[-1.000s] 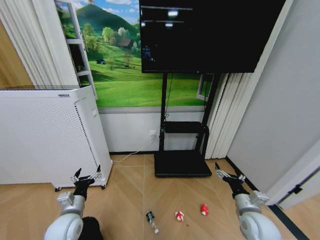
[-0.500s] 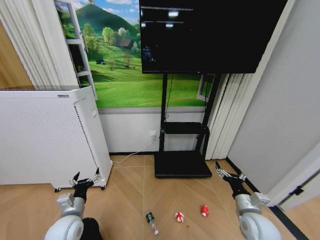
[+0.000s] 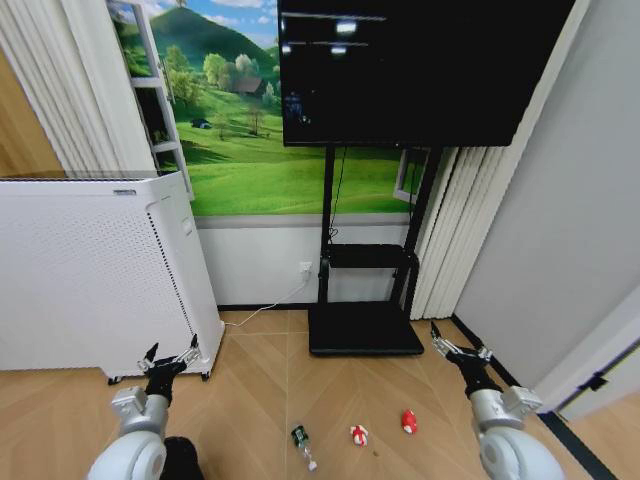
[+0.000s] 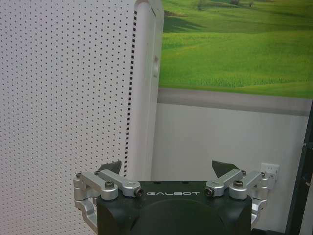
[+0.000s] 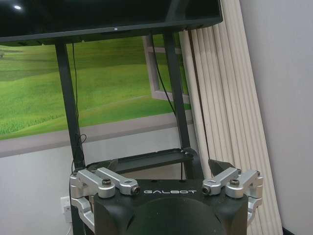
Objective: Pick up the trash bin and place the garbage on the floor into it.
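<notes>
Three litter pieces lie in a row on the open tan herringbone parquet floor [image 3: 250,400]: a clear plastic bottle [image 3: 302,442], a crumpled red-and-white wrapper [image 3: 358,433], a small red piece [image 3: 409,421]. The left gripper [image 3: 166,356] hangs beside the perforated white appliance [image 3: 95,270], the right gripper [image 3: 455,352] near the pleated curtain [image 3: 455,215]; both jaws are spread, empty.

Left gripper [image 3: 168,358] held low at near left, fingers spread apart, right gripper [image 3: 459,353] held low at near right, fingers likewise spread, both arms raised forward

3 garbage pieces [image 3: 352,436] — on floor [image 3: 260,390]
</notes>
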